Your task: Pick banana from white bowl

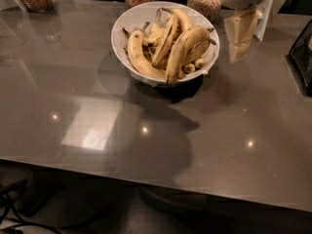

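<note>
1. Camera view shows the bananas piled in the white bowl, some poking over its rim; I think grabbing one could drag another out too, because they lie crossed on top of each other
2. I could also bump the bowl's rim and push it, or knock the glass jar just behind the bowl
3. The gripper hangs to the right of the bowl, just beside its rim, pointing down, touching neither bowl nor bananas
4. I cannot tell if the gripper is apart or together
</note>
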